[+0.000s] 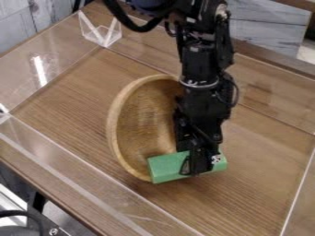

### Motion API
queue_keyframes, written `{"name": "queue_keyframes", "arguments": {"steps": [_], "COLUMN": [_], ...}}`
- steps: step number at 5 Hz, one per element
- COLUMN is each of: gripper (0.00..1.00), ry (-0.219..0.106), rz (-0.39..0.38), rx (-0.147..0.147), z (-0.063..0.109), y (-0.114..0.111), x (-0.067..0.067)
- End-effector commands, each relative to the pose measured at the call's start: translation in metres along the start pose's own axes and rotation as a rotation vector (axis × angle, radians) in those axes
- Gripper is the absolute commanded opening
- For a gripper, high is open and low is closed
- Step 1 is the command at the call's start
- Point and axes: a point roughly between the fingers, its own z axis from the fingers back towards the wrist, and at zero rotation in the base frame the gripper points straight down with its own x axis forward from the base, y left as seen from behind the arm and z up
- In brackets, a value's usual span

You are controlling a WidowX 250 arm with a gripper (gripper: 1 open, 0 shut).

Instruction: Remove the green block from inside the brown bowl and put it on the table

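The green block [170, 169] hangs in my gripper [202, 160], which is shut on its right end. The block is level with the near rim of the brown bowl [140, 120] and partly overlaps that rim in this view. The bowl looks tilted, its open side facing the camera, and it rests on the wood-grain table [74, 101]. My black arm [204, 64] comes down from above over the bowl's right side and hides that part of it. Whether the block touches the rim I cannot tell.
Low clear plastic walls [50, 157] run along the table's edges. A clear angled plastic piece [101, 29] stands at the back left. Bare tabletop lies to the left of the bowl and in front of it.
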Motion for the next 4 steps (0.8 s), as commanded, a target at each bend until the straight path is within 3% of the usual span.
{"name": "queue_keyframes", "arguments": {"steps": [1, 4], "gripper": [0.00, 0.00], "ry": [-0.047, -0.029], "rz": [-0.007, 0.021], "rx": [0.018, -0.035], "z": [0.008, 0.005], "y": [0.004, -0.015], "x": [0.004, 0.004]}}
